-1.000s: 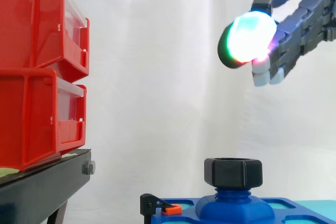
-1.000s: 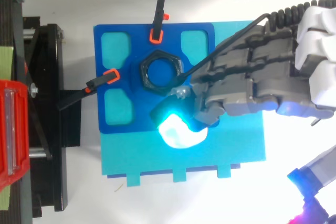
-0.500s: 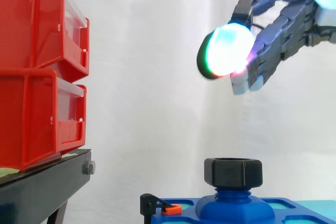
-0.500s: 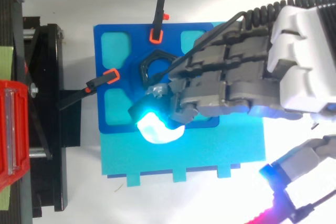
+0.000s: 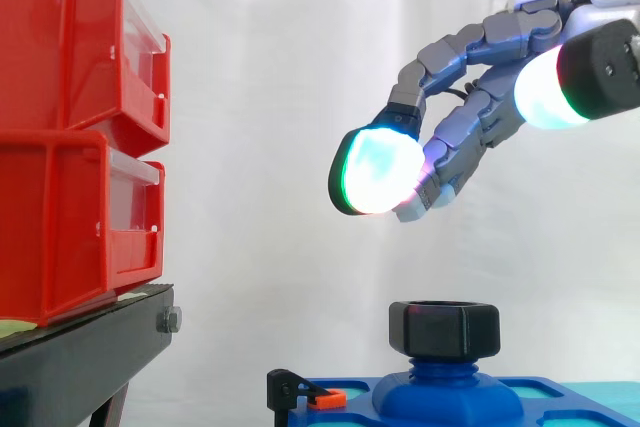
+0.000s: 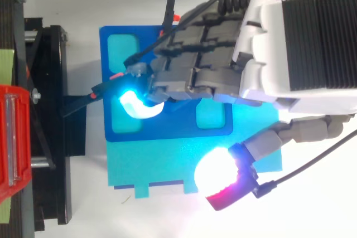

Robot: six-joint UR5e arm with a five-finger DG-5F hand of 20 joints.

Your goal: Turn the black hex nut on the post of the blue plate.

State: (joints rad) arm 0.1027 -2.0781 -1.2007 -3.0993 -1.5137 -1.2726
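Hovering robot hand (image 5: 470, 127) above nut (image 5: 444, 328)

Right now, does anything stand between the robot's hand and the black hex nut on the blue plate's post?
Nothing visible does. In the side view the hand hangs above the black hex nut, and the gap between them is open air.

Hand (image 5: 465, 142) hovers above black hex nut (image 5: 444, 328), fingers relaxed, no contact. Nut sits on blue plate (image 5: 565, 394) post (image 5: 440, 367).
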